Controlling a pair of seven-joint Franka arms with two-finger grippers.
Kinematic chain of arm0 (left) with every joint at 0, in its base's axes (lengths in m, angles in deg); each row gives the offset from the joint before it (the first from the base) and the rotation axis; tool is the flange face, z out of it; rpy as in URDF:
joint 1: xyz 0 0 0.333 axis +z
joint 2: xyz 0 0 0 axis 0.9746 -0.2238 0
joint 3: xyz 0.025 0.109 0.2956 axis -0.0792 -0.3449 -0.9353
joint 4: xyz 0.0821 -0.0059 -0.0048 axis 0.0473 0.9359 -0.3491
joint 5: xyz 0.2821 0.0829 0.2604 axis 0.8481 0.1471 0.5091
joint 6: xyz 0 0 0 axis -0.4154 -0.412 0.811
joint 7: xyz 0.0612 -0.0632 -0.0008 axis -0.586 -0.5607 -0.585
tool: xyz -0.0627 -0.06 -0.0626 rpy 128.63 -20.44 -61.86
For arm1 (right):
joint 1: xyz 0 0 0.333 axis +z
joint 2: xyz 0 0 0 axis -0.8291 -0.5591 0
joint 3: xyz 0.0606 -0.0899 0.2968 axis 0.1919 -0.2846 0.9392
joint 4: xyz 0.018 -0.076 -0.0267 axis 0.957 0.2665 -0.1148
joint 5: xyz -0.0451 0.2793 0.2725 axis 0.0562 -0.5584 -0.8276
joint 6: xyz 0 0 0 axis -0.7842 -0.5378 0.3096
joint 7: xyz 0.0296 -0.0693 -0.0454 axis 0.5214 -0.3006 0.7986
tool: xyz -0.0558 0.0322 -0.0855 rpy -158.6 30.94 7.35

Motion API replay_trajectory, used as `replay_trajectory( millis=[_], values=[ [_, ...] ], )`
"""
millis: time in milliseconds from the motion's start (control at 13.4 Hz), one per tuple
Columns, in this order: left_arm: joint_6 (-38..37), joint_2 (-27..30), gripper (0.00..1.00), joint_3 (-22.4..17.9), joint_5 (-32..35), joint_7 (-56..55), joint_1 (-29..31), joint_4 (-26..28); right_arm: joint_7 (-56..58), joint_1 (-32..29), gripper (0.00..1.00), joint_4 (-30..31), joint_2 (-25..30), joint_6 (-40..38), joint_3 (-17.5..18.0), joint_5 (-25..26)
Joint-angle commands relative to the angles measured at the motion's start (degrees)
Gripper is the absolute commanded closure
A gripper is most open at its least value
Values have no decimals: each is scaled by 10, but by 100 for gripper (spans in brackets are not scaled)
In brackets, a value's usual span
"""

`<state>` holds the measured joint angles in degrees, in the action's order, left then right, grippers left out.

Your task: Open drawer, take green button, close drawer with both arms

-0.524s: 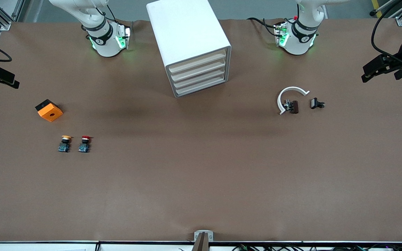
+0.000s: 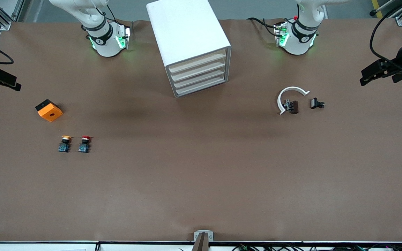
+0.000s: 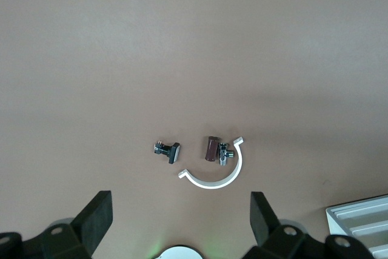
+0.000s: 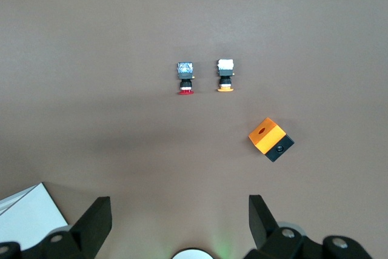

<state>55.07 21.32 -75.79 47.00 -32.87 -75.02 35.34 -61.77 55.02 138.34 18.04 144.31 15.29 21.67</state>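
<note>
Left hand (image 3: 182, 222) and right hand (image 4: 180, 222) gape; cream-fronted drawer (image 2: 201, 82) sits closed.

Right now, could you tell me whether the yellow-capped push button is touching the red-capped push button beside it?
Apart. The front view shows bare brown table between the yellow-capped push button and the red-capped push button; the right wrist view shows the same gap.

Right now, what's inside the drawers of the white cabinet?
Cannot be seen: all four drawers of the white cabinet are shut, showing only cream fronts. No green-capped button is visible anywhere; only the yellow-capped button and the red-capped button lie on the table.
</note>
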Motion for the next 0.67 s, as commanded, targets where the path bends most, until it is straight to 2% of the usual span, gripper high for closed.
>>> replay_trajectory(
  millis=[0, 300, 599],
  values=[
    [-9, -31, 0, 5, 4, -2, 1, -16, 5, 3, 0, 32, 8, 28, -1, -8],
    [9, -94, 0, 5, 2, -17, 1, -15, 4, 2, 0, 31, 9, 30, -1, -8],
    [24, -188, 0, 5, 3, -139, -6, -15, 2, 0, 0, 26, 6, 29, -2, -8]
  ],
)
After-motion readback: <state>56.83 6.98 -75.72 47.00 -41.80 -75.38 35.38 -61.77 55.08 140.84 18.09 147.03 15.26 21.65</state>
